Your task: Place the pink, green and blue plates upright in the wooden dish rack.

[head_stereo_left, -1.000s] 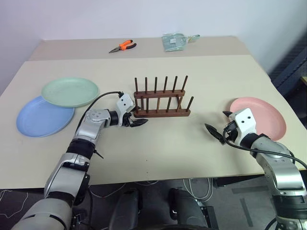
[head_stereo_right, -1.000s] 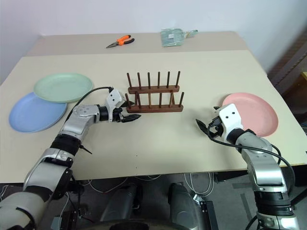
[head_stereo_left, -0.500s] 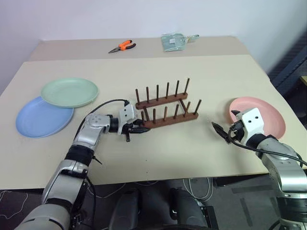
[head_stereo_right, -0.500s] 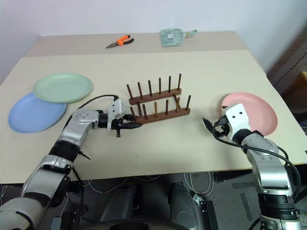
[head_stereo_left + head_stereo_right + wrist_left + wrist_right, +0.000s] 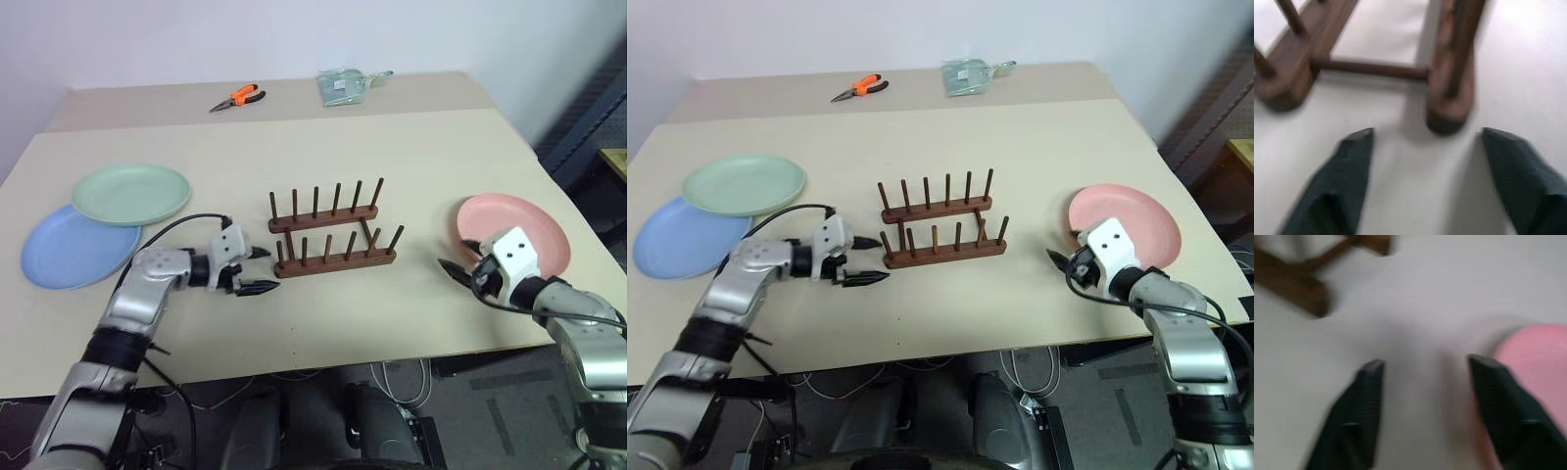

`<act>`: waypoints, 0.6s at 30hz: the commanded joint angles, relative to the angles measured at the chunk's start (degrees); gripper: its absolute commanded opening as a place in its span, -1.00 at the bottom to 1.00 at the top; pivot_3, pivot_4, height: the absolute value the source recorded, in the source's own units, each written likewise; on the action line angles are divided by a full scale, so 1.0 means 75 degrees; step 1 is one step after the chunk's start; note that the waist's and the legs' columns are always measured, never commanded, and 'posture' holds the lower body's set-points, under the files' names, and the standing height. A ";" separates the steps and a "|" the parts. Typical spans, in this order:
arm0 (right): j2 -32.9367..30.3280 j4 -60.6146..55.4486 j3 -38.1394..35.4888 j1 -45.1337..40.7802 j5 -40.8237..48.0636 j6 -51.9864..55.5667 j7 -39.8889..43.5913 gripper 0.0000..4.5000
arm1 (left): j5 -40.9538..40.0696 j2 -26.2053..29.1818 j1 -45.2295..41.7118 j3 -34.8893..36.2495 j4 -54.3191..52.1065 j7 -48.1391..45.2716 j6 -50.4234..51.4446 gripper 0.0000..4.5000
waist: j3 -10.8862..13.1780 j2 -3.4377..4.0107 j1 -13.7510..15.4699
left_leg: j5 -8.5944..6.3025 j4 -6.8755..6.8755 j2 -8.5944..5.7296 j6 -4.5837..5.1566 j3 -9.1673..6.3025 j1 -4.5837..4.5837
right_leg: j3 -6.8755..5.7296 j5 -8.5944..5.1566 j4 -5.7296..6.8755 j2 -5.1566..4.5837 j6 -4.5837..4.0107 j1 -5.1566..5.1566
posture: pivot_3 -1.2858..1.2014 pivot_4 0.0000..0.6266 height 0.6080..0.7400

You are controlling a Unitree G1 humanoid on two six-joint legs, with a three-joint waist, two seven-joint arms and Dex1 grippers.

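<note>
The left wrist view shows the rack's (image 5: 1449, 73) rail ends just ahead of the left gripper (image 5: 257, 270), its fingers spread and empty. The right gripper (image 5: 1422, 369), fingers apart, holds nothing beside the pink plate (image 5: 514, 227). The green plate (image 5: 131, 193) overlaps the blue plate (image 5: 69, 253). The rack, skewed half a second ago, is straighter now but still a little skewed.

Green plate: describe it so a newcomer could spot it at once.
On the beige table, look at the robot's left end, where two plates lie flat. The green plate is the farther one, pale mint, its near edge overlapping the blue plate.
</note>
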 commanded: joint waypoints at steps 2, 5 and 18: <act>0.0072 -0.0913 0.0758 0.0225 0.0226 0.0259 0.0379 -1.00 | -0.0695 -0.0332 0.0797 -0.0307 -0.1648 0.0319 0.1486 -0.58 | -0.0006 0.0011 0.0070 | 0.0000 0.0004 -0.0001 -0.0001 0.0000 0.0000 | -0.0001 -0.0003 -0.0002 -0.0002 -0.0006 0.0002 | 0.03 -0.52 0.96; 0.0443 -0.0623 0.1454 -0.0291 -0.0304 0.0317 -0.0087 -1.00 | -0.0244 -0.0945 0.0934 -0.0754 -0.1742 0.1062 0.1475 -0.78 | -0.0008 0.0010 0.0122 | -0.0001 0.0027 -0.0007 -0.0002 0.0004 -0.0002 | -0.0003 -0.0006 -0.0017 -0.0014 -0.0009 0.0022 | 0.03 -0.52 0.96; 0.1888 0.1793 0.2304 -0.2345 -0.1854 -0.0173 -0.1905 -1.00 | 0.1049 -0.2500 -0.0109 -0.0361 0.0643 0.4479 0.0288 -0.78 | -0.0053 -0.0008 0.0179 | 0.0000 0.0025 -0.0015 -0.0002 0.0012 0.0009 | -0.0001 0.0000 -0.0012 -0.0010 -0.0006 0.0028 | 0.03 -0.52 0.96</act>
